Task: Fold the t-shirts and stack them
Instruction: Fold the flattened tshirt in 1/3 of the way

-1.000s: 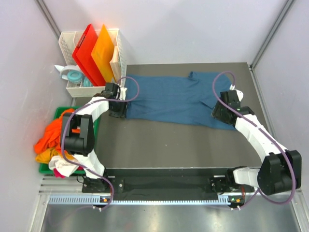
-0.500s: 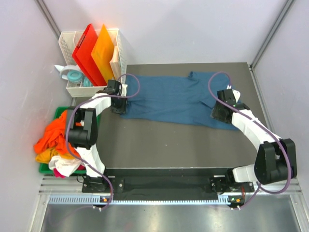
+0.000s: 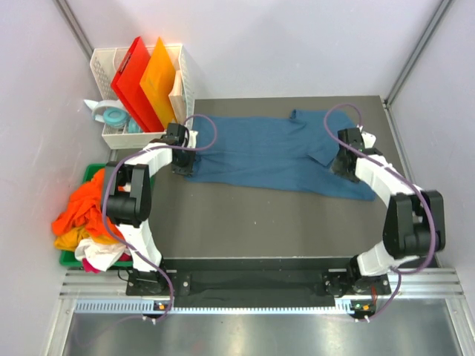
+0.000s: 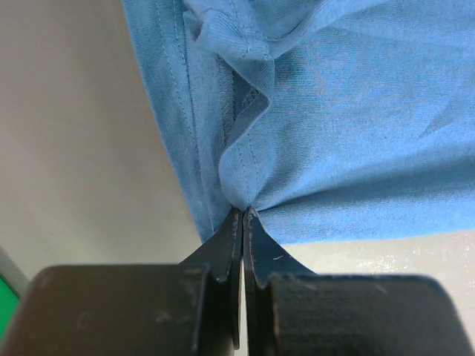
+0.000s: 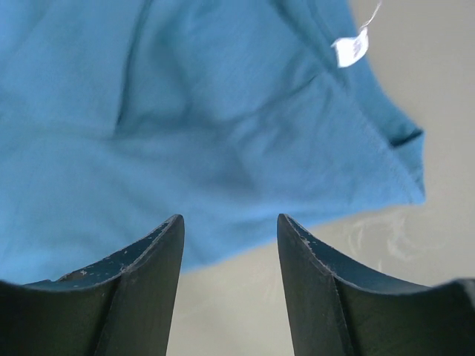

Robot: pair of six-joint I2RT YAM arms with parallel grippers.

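While the left gripper [image 4: 243, 211] pinches the hem of the teal t-shirt [image 3: 267, 152], spread across the table [image 3: 260, 222], that thin bite could slip; the right gripper [image 5: 230, 222] gapes above, seemingly untouching.

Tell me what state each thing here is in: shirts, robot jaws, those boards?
blue t-shirt: spread on the table, folded lengthwise.
left gripper: jaws shut on its hem.
right gripper: jaws open above it, holding nothing.
other shirts: crumpled heap in green bin.
boards: upright in white basket.
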